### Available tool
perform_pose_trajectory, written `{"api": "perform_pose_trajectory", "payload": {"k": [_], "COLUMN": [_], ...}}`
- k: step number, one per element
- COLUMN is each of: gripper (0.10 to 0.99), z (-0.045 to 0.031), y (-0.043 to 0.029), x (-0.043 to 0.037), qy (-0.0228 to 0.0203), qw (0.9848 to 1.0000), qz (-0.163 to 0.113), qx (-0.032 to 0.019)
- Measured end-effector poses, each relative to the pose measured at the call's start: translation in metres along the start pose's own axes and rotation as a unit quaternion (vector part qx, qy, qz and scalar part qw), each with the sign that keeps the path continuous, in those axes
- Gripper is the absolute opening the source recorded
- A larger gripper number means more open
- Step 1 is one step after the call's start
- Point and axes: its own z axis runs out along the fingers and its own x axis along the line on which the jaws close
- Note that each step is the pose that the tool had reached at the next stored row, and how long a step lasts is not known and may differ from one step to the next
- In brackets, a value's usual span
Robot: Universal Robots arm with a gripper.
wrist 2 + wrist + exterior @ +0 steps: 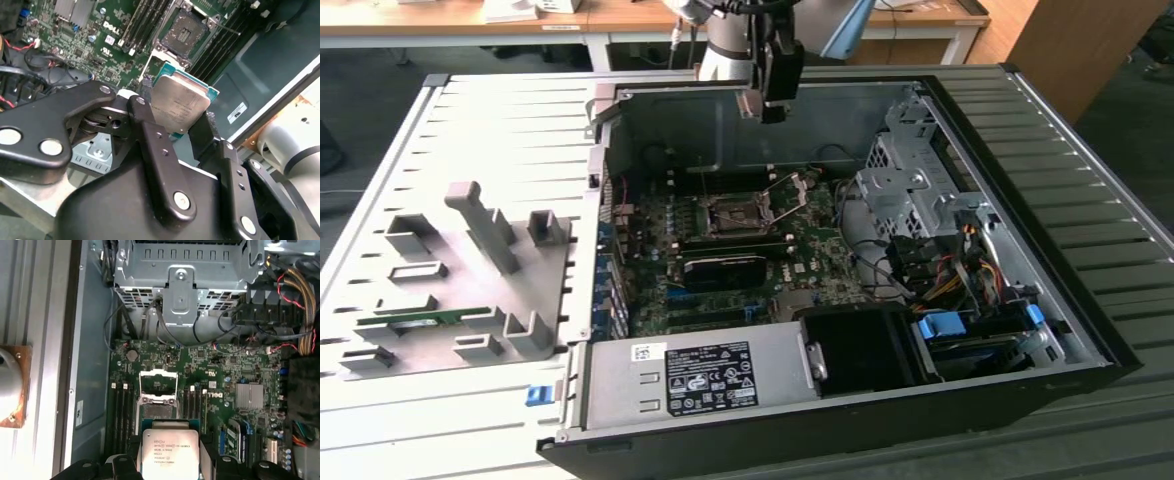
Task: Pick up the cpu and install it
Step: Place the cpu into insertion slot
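Our pincer (177, 117) pinches the cpu (180, 100) by two opposite edges, holding it in the air above the motherboard (220, 390) inside the open computer case (854, 440). We judge the chip light, stiff and fragile underneath, with a slick metal lid, so the thin rim is the place to grip. Beyond it the socket (157, 387) lies open; in the exterior view the pincer hangs at about one o'clock from it, well apart

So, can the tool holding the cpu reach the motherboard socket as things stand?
Probably yes. The tool hangs above the open computer case, shut on the cpu; the socket lies below with its frame lifted, and nothing seems to stand between them.
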Motion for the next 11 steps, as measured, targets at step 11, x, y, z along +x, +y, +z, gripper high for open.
{"api": "perform_pose_trajectory", "payload": {"k": [11], "gripper": [0.541], "z": [0.0184], "y": [-0.0083], "x": [-0.0004], "qy": [-0.0072], "qw": [1.0], "qz": [0.001], "qx": [-0.0002]}}
